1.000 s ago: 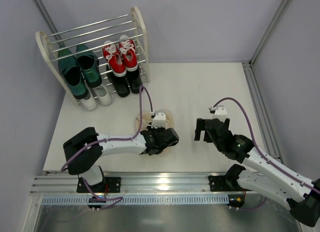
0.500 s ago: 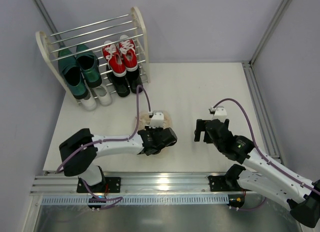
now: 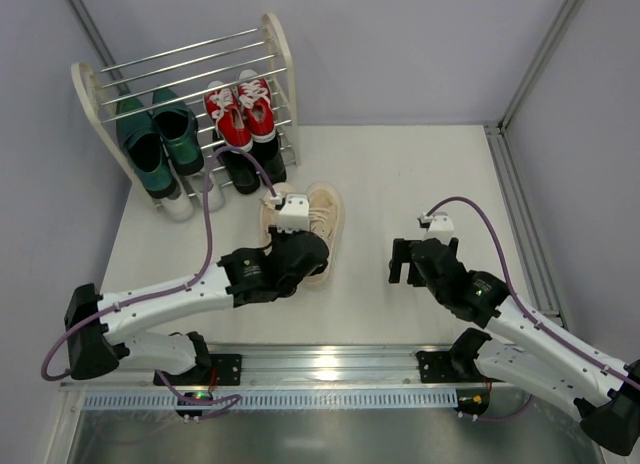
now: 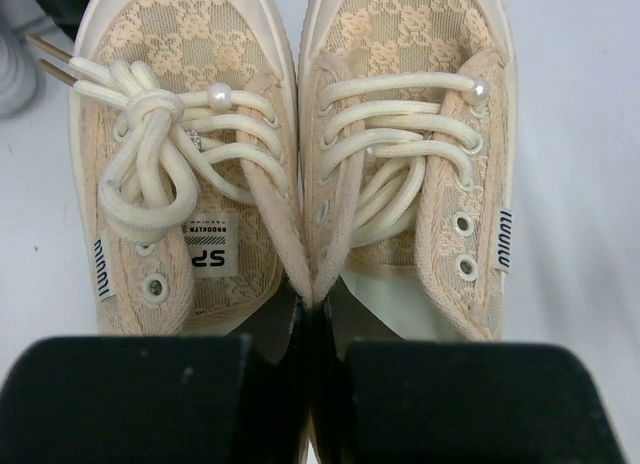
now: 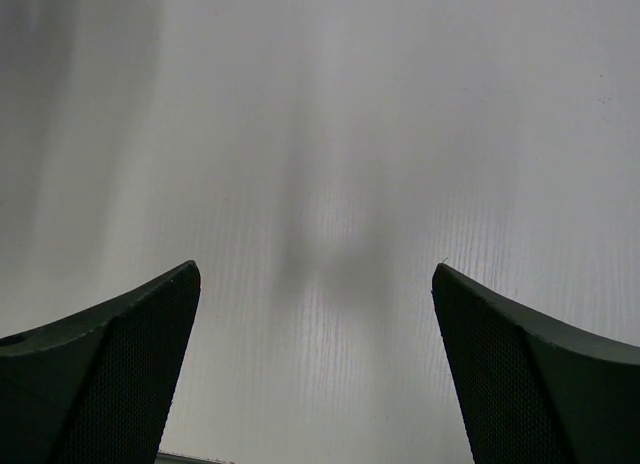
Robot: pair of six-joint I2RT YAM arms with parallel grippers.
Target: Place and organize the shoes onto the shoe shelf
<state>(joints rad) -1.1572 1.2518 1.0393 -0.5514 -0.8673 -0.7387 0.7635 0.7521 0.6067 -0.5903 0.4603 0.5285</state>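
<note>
The shoe shelf (image 3: 283, 44) stands at the back left. It holds dark green loafers (image 3: 160, 139), red sneakers (image 3: 242, 114), black dress shoes (image 3: 247, 169) and white sneakers (image 3: 190, 196) at the bottom. The pair of beige lace-up sneakers (image 3: 318, 219) is in front of the shelf; in the left wrist view they (image 4: 400, 144) are side by side. My left gripper (image 4: 318, 384) is shut on the two inner collars of the beige pair, pinched together. My right gripper (image 3: 408, 260) is open and empty over bare table at the right.
The white table (image 3: 420, 174) has a metal rail along its right edge (image 3: 520, 214) and near edge (image 3: 330, 369). Grey walls stand behind and at the left of the shelf.
My left arm has moved straight up with the beige sneakers in its grip; the pair now hangs above the table. The right arm has not moved.
</note>
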